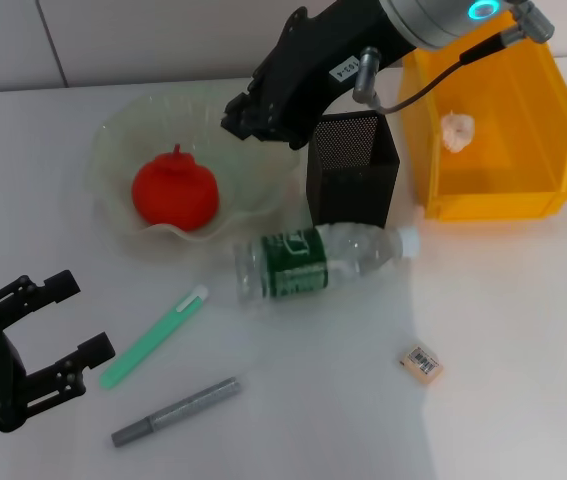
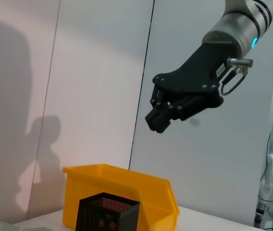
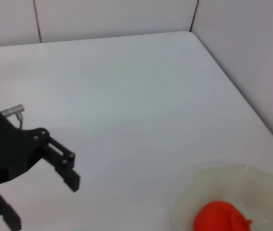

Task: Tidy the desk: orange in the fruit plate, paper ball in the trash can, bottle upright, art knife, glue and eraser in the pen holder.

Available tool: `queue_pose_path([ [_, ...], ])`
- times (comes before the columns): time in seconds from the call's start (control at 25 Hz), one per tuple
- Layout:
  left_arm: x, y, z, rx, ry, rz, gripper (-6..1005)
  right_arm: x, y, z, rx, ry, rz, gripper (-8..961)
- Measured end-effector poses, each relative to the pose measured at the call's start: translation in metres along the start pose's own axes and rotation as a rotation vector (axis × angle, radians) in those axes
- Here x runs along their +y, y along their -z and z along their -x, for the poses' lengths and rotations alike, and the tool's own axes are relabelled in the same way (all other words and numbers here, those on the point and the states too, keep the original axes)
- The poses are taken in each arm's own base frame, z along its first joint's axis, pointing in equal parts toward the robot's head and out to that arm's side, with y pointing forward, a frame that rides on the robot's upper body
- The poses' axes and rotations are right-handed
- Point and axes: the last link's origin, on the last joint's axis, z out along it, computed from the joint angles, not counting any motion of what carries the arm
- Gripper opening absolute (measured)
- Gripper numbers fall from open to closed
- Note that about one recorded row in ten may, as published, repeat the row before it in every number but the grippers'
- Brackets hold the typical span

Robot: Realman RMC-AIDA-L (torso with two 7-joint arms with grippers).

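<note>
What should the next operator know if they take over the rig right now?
Left gripper: open, empty, low at the near left of the desk.
Right gripper: raised over the far rim of the fruit plate, beside the pen holder; it looks empty.
Done: orange in the plate; paper ball in the trash can.
Left: bottle lies on its side in front of the holder, stand it up. Eraser, a green stick and a grey stick lie on the desk; all go in the holder.
</note>
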Motion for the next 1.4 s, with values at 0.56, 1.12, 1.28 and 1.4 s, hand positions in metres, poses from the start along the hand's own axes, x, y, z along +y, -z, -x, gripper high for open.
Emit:
queue_pose_path([
  [0.56,-0.002,-0.005,-0.001,-0.004,-0.016,0.011,785,-0.006,0.038,-0.034,0.022,-0.152,-0.05,27],
  [1.12,-0.003,-0.017,0.002,0.015,0.018,0.022,785,-0.013,0.057,-0.106,0.276,-0.138,0.022,104],
  [1.28,-0.005,-0.021,0.006,0.006,0.031,0.005,785,-0.012,0.053,-0.114,0.341,-0.059,0.026,199],
  [1.4,-0.007,-0.022,0.009,-0.007,0.029,-0.011,785,-0.011,0.046,-0.121,0.4,0.049,0.031,325],
])
